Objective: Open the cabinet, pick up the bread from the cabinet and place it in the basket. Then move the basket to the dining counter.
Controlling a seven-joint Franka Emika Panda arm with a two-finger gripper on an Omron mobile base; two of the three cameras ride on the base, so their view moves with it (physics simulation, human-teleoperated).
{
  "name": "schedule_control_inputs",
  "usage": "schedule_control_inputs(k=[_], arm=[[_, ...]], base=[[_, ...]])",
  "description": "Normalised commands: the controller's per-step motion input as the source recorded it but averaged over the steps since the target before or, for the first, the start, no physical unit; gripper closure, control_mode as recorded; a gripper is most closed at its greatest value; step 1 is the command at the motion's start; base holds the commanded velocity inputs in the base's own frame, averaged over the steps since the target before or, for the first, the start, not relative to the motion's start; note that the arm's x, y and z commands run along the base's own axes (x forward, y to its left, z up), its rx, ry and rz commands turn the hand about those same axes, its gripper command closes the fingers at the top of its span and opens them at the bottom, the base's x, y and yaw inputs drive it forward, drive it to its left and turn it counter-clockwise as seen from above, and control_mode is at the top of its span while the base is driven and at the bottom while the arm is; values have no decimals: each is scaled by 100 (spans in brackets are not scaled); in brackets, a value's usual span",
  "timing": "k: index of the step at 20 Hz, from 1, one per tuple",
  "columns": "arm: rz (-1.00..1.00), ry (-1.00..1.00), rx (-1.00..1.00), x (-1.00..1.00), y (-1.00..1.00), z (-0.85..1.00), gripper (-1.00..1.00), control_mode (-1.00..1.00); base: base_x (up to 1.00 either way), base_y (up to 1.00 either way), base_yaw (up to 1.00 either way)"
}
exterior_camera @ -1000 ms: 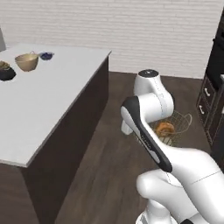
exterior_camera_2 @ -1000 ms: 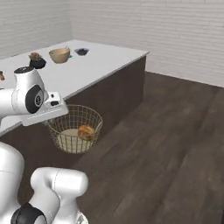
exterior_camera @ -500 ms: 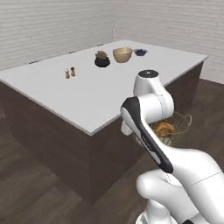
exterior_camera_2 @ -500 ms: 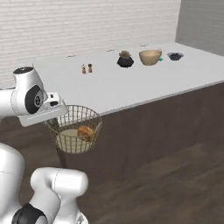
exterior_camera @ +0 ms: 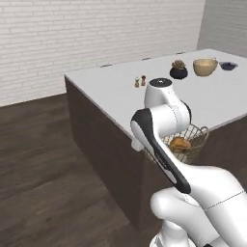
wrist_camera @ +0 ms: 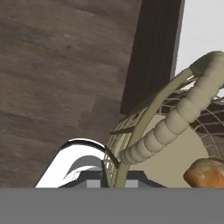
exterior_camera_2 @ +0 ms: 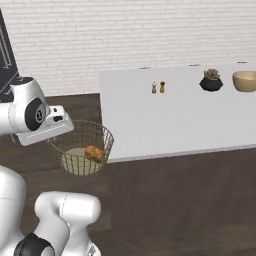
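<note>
No readable text — nothing lettered or numbered anywhere.

The dining counter [exterior_camera_2: 150,115] has a plain white top, and the small things standing on it — two little shakers [exterior_camera_2: 158,87], a dark potted plant [exterior_camera_2: 211,80], a wooden bowl [exterior_camera_2: 245,80] — carry no labels that can be made out. The basket [exterior_camera_2: 82,147] and the bread [exterior_camera_2: 93,152] bear no marks either.

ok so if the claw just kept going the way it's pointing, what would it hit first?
The claw is shut on the basket rim. Past the rim it points down at the dark wood floor, probably beside the dining counter; depth is unclear.
</note>
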Motion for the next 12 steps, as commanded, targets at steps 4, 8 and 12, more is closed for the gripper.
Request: schedule_control_inputs(k=[4,8,12], arm=[[0,0,0,0,0,0,100,100],[0,0,0,0,0,0,100,100],[0,0,0,0,0,0,100,100]], base=[[18,0,43],[-2,-12,25],[13,-57,21]])
